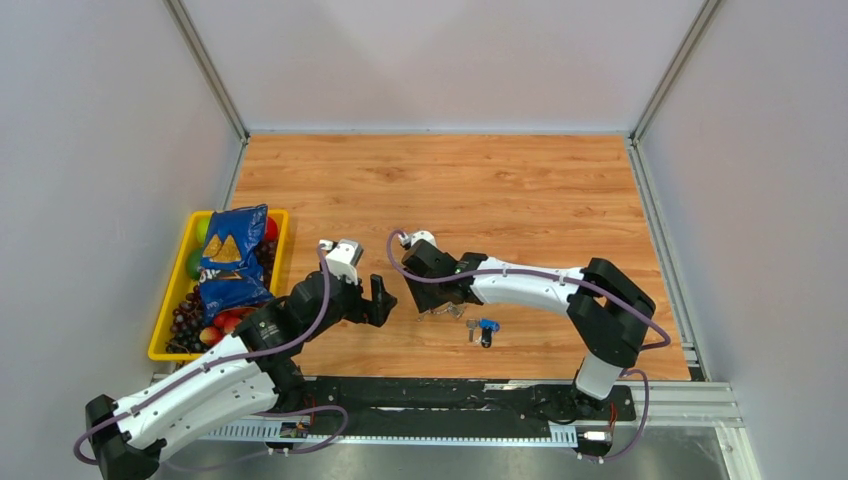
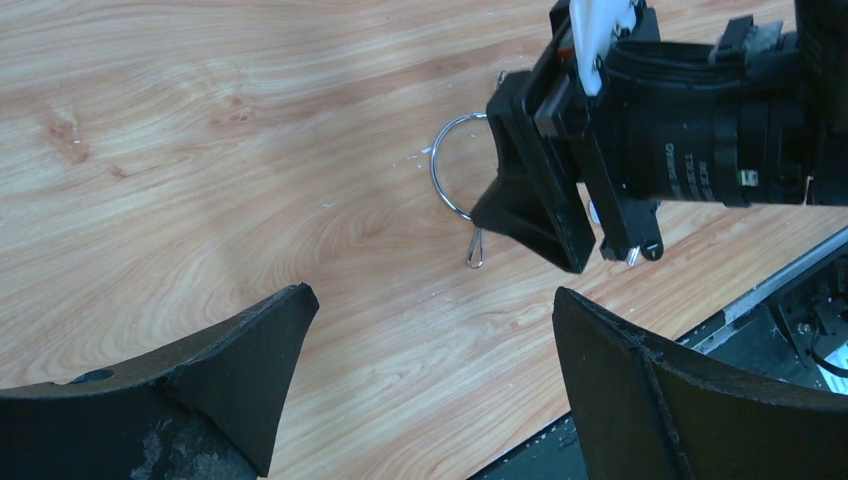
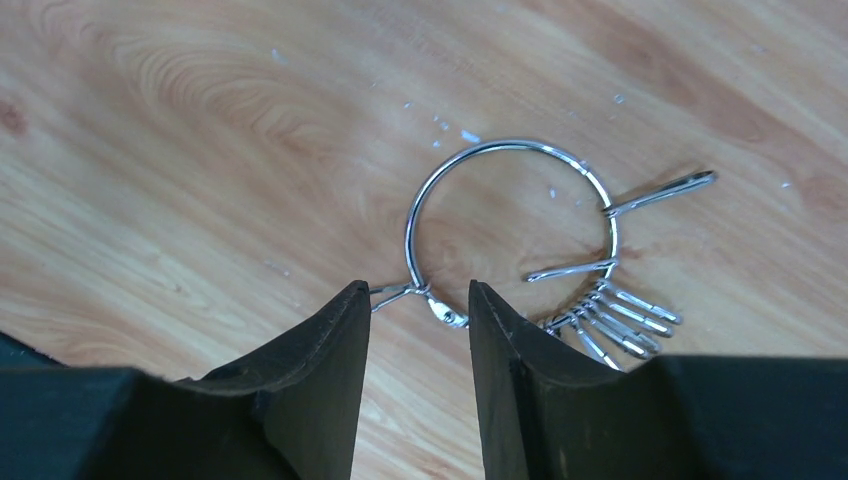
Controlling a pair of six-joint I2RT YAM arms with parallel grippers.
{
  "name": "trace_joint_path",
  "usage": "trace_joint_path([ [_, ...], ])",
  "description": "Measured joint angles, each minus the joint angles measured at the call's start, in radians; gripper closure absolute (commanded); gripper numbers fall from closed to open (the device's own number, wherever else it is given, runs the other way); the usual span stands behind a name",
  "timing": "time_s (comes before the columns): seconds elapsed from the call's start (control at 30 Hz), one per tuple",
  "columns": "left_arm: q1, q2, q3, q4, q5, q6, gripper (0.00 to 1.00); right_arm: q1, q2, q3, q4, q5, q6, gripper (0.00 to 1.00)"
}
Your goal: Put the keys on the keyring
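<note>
The keyring [image 3: 410, 225] lies flat on the wooden table, a thin silver wire ring with several small silver clips [image 3: 615, 320] fanned at its lower right. My right gripper [image 3: 418, 290] is low over it, jaws a little apart, with the ring's clasp [image 3: 445, 312] between the fingertips and not pinched. In the top view the keyring [image 1: 445, 312] shows just below the right gripper [image 1: 432, 292]. Loose keys lie to its right: a blue-headed one [image 1: 489, 324], a black-headed one [image 1: 486, 342] and a silver one [image 1: 470, 331]. My left gripper [image 1: 383, 300] is open and empty to the ring's left [image 2: 437, 180].
A yellow tray [image 1: 160, 340] with a blue chip bag [image 1: 232, 255] and fruit stands at the left edge. The black mounting rail [image 1: 450, 395] runs along the near edge. Grey walls close in the table on three sides.
</note>
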Motion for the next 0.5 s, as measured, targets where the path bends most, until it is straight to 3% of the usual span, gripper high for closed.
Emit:
trace_joint_path([
  [0.3, 0.000, -0.013, 0.000, -0.005, -0.007, -0.003, 0.00, 0.012, -0.015, -0.016, 0.005, -0.014, 0.058, 0.56],
  [0.5, 0.000, -0.016, 0.000, -0.007, -0.007, -0.006, 0.00, 0.014, 0.062, 0.025, 0.022, -0.011, 0.100, 0.59],
])
